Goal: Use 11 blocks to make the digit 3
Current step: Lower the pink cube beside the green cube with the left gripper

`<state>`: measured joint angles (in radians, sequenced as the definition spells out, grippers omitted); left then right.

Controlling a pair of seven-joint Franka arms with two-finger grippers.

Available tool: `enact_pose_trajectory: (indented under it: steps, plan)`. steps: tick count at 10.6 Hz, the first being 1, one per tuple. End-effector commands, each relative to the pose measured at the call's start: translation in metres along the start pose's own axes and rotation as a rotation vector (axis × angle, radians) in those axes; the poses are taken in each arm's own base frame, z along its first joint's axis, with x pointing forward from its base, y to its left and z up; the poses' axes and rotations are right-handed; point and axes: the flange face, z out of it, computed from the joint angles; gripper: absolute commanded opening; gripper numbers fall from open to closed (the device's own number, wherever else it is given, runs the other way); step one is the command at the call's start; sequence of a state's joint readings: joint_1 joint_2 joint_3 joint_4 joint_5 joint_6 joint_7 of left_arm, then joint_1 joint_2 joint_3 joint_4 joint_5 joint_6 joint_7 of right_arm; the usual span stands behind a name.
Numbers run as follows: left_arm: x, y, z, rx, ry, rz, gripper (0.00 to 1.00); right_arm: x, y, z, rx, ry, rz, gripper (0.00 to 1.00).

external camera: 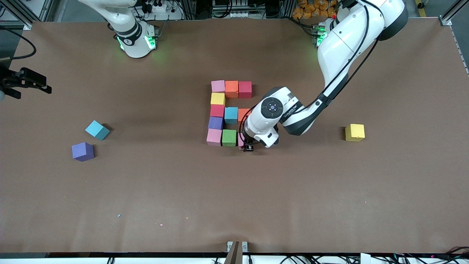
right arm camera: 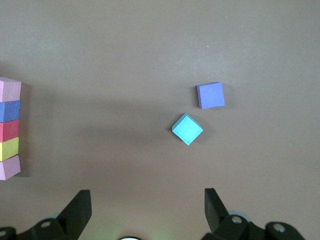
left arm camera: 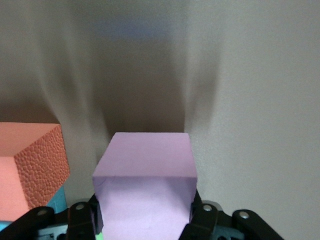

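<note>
The digit 3 (external camera: 223, 112) stands mid-table as a blocky figure of coloured blocks. Its top bar is pink, orange and red. My left gripper (external camera: 248, 147) is shut on a pink block (left arm camera: 145, 185), low at the table beside the green block (external camera: 229, 138) at the open end of the bar nearest the front camera. An orange block (left arm camera: 30, 170) of the middle bar shows close beside it. My right gripper (external camera: 32, 88) is open and empty (right arm camera: 147, 200), up over the right arm's end of the table, where it waits.
A loose light blue block (external camera: 97, 130) and a loose purple block (external camera: 82, 151) lie toward the right arm's end, also in the right wrist view (right arm camera: 187, 129) (right arm camera: 210, 95). A loose yellow block (external camera: 354, 132) lies toward the left arm's end.
</note>
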<state>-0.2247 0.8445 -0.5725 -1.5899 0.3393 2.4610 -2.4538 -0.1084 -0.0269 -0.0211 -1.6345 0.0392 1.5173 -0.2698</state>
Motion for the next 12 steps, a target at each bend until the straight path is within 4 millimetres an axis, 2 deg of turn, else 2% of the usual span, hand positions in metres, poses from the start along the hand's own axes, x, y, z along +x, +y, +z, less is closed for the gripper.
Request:
enact_pose_trajectory:
  steps: [1, 7, 10, 12]
  plan:
    - [0.000, -0.003, 0.005, -0.013, 0.009, 0.017, 0.10, 0.001, 0.002, -0.004, -0.008, -0.005, 0.010, 1.00]
    - [-0.007, -0.012, 0.015, -0.003, 0.005, 0.042, 0.11, 0.001, 0.002, -0.004, -0.008, -0.005, 0.010, 1.00]
    - [-0.007, -0.012, 0.017, -0.001, 0.004, 0.053, 0.14, 0.001, 0.002, -0.004, -0.008, -0.005, 0.010, 1.00]
    - [-0.006, -0.012, 0.018, 0.000, 0.004, 0.052, 0.21, 0.001, 0.002, -0.004, -0.008, -0.005, 0.010, 1.00]
